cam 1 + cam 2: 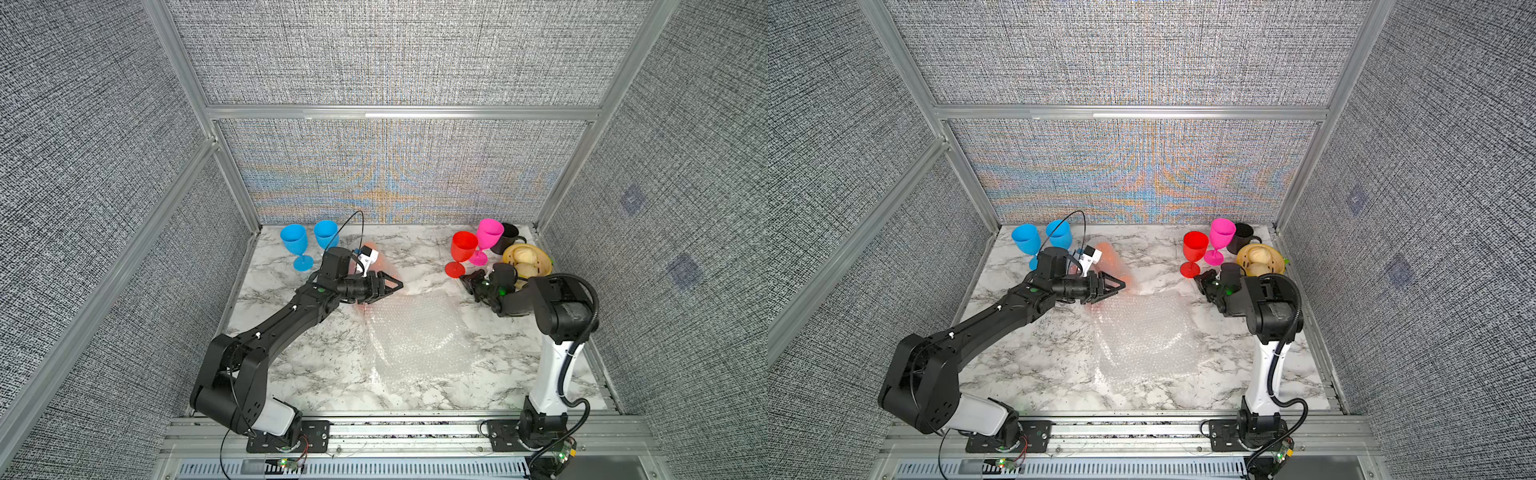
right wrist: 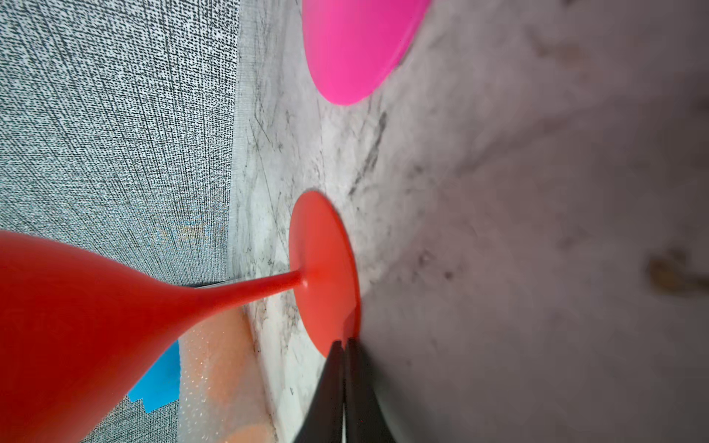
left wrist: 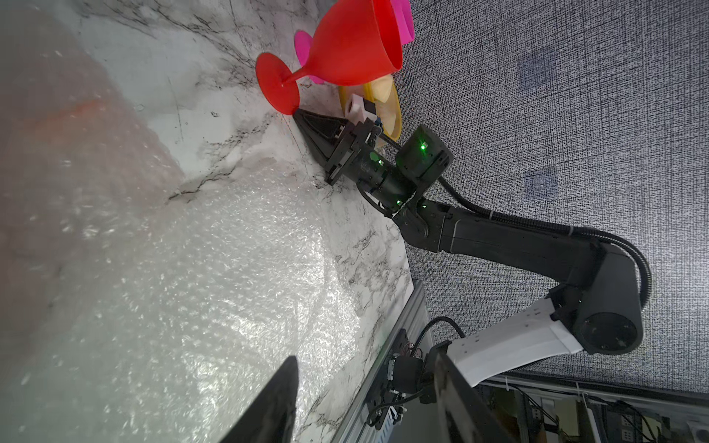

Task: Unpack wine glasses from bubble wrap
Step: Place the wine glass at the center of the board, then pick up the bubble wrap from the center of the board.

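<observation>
Farthest left, two blue goblets [image 1: 309, 239] stand upright and unwrapped at the back of the surface [image 1: 291, 365].

Just beside them the left gripper [image 1: 392, 285] hangs with its fingers spread and nothing between them, over an orange goblet [image 1: 1116, 262] that is wrapped in bubble wrap. The likely trouble is the slick, round bundle. A pinch on the wrap alone could slip off. A tug could also roll or drag the goblet back into the blue pair and knock them over. The orange goblet lies on its side, its long axis running aslant from the back near the blue goblets toward the middle. Which end is the cup cannot be told through the wrap.

Loose bubble wrap [image 1: 415, 332] lies flat and empty in the middle. It could catch on an arm sweeping low across it.

On the right, the right gripper [image 2: 343, 345] is clenched, its tips touching the rim of the red goblet's [image 1: 463, 247] foot. Whether it nips that rim cannot be told. A shove or lift from so low could tip the tall goblet into the pink goblet [image 1: 488, 235] just beside it, or on to the mug [image 1: 509, 235] and the yellow bowl [image 1: 536, 253] beyond. Red and pink both stand upright, cups open upward.
</observation>
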Robot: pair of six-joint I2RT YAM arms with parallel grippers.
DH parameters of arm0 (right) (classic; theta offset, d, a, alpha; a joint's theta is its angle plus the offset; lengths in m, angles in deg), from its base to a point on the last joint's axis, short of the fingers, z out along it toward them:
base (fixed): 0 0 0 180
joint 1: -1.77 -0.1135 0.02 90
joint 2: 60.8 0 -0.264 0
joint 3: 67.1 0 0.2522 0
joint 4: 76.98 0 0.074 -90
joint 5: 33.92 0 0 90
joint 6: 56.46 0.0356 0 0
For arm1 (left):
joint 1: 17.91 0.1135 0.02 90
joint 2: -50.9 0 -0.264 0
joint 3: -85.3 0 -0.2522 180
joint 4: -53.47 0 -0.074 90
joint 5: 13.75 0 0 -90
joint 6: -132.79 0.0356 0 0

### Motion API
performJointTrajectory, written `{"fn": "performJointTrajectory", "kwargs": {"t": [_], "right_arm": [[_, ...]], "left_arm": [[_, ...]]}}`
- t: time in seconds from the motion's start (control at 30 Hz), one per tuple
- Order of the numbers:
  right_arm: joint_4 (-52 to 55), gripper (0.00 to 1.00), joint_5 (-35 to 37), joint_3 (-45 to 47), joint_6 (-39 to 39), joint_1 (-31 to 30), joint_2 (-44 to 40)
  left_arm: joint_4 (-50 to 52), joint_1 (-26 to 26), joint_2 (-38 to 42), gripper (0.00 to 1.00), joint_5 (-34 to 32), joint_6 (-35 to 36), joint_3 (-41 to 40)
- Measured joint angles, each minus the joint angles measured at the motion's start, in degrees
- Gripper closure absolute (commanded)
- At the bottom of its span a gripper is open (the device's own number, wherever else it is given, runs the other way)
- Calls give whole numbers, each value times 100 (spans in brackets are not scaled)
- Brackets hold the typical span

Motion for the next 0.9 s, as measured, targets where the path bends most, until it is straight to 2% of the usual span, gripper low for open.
{"fn": "performJointTrajectory", "kwargs": {"t": [0.17,0.3,0.47,0.67,0.7,0.9], "right_arm": [[214,90,107,-562,15,-33,295],[297,83,184,-551,13,-76,219],[671,76,282,90,-249,-118,-566],[1196,76,437,907,-883,-210,-2020],[1401,77,468,997,-1075,-332,-2288],[2430,83,807,1414,-2350,-1517,-3930]], "left_arm": [[0,52,-11,44,-39,2,0],[11,79,-13,44,-122,33,0],[348,157,136,41,-516,177,-2],[1032,162,577,38,-1250,546,13],[1266,162,640,35,-1414,632,68],[2459,192,1008,3,-2603,927,426]]}}
